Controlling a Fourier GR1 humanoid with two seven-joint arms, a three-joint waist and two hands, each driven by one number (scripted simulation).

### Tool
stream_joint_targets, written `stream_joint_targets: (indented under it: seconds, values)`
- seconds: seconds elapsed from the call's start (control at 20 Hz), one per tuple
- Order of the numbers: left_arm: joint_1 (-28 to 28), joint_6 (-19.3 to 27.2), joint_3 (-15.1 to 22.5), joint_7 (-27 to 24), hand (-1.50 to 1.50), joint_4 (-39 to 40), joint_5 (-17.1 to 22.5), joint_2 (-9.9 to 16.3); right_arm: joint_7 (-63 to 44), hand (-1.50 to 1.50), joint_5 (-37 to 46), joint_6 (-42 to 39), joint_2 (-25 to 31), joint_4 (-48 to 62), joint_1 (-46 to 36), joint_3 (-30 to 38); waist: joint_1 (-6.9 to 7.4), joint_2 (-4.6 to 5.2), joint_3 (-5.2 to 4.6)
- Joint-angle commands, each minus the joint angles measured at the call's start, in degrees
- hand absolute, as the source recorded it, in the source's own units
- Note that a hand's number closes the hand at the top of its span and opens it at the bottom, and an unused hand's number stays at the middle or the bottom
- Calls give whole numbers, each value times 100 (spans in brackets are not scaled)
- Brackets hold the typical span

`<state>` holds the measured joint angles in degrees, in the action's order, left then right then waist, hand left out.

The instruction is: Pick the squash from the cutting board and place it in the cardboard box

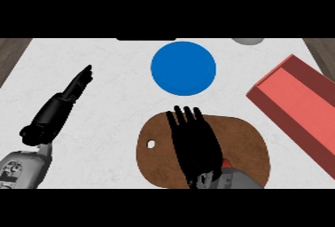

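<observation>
The brown cutting board (245,142) lies at the lower middle of the counter. My right hand (193,144) hovers flat over its centre, fingers straight and pointing away from me, so it is open. Only a small red bit of the squash shows; the hand hides the board's middle. The box (297,106), red with an open top, lies slanted at the right edge, apart from the board. My left hand (60,106) rests open at the far left, fingers stretched toward the back.
A round blue plate (183,68) sits just behind the board. At the back right edge a pale grey object (248,41) is partly cut off. Wooden strips (12,51) border the white counter at both back corners.
</observation>
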<state>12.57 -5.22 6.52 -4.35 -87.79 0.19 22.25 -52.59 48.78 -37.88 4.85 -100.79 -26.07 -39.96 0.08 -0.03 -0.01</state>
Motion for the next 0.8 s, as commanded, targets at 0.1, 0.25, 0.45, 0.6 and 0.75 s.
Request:
stream_joint_targets:
  seconds: [0.1,0.25,0.45,0.6,0.75]
  values:
    - [-142,-199,-174,-107,0,-91,-96,-98,163,-150,468,-92,-43,426,-21,297,7,1,1]
    - [283,-299,-327,-50,0,409,-152,-187,703,-150,687,350,-8,816,198,270,-7,9,1]
    - [-5,-303,-248,-274,0,272,-392,-410,807,-150,696,134,-231,785,288,426,-6,7,1]
    - [-288,-418,-312,-215,0,-100,-401,-398,979,-150,937,166,-257,1141,239,466,8,4,1]
    - [-189,-327,-355,125,0,-289,-475,-556,946,-150,1160,322,-419,1344,219,642,4,1,1]
